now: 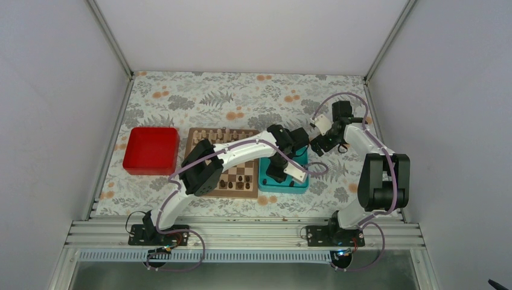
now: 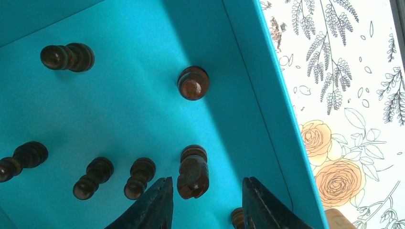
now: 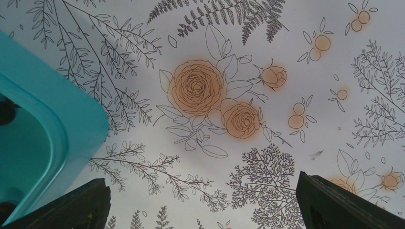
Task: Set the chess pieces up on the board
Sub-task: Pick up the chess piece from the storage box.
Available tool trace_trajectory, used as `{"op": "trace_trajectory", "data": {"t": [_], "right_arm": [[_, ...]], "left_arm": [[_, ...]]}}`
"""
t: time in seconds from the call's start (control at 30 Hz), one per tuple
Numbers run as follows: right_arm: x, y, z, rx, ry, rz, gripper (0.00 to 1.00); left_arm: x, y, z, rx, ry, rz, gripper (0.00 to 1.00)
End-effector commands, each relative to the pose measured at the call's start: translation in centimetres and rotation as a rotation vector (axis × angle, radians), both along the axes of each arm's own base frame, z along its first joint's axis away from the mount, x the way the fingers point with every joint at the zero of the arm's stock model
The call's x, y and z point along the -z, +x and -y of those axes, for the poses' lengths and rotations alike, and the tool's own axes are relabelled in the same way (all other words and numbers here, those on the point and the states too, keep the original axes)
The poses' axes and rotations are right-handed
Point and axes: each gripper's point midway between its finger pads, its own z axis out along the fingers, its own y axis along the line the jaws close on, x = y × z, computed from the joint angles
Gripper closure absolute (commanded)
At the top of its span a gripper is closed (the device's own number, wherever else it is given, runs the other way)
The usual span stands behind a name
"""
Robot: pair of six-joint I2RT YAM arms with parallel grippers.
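Several dark chess pieces lie or stand in the teal tray (image 2: 143,109). My left gripper (image 2: 206,193) is open and low inside the tray. A dark piece (image 2: 193,172) lies between its jaws, nearer the left fingertip (image 2: 160,200) and untouched. Another dark piece (image 2: 193,82) stands further ahead, and one (image 2: 237,217) lies by the right fingertip. In the top view the left gripper (image 1: 279,171) is over the teal tray (image 1: 265,181), right of the board (image 1: 192,138). Some dark pieces (image 1: 238,180) stand on the board's near rows. My right gripper (image 3: 205,210) is open and empty above the cloth.
A red tray (image 1: 151,150) sits left of the board. Pale pieces (image 1: 217,134) line the board's far row. The teal tray's corner (image 3: 43,138) is just left of my right gripper (image 1: 315,147). The teal tray's right wall (image 2: 272,105) is close to the left gripper's right finger.
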Motion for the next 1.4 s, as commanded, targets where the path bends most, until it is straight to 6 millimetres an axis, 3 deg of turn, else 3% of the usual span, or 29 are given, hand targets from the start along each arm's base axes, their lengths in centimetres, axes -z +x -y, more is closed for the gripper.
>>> {"op": "trace_trajectory", "data": {"t": [0.0,0.83,1.37], "right_arm": [[0.5,-0.1,0.1,-0.006,0.004,-0.009,0.00],[0.6,-0.3,0.1,-0.007,0.005,-0.016,0.00],[0.6,-0.3,0.1,-0.008,0.005,-0.016,0.00]], "left_arm": [[1.1,-0.9,-0.2,0.036,0.027,-0.022,0.63],[2.2,-0.2,-0.3,0.052,0.050,0.017,0.70],[1.7,-0.1,0.0,0.055,0.038,0.037,0.92]]}}
